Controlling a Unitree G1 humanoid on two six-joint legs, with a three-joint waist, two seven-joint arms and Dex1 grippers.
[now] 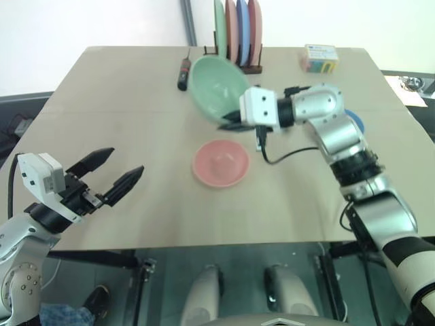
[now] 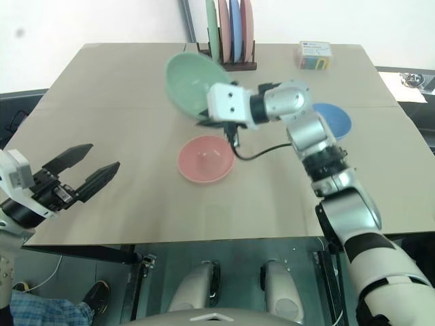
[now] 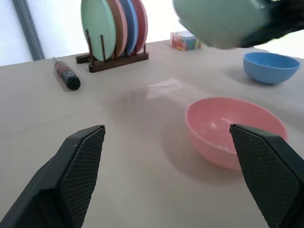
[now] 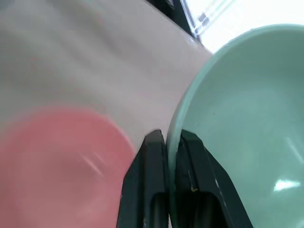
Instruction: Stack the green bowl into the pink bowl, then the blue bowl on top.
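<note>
Green bowl above tan table (aloft)

Table: pink bowl, blue bowl, screwdriver.

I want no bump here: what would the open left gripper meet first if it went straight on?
Probably the small round pink plastic bowl, which lies between the left gripper fingers ahead; depth is uncertain.

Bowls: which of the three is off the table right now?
The green bowl, pinched by its rim in the right gripper; the pink bowl and blue bowl sit on the table.
</note>
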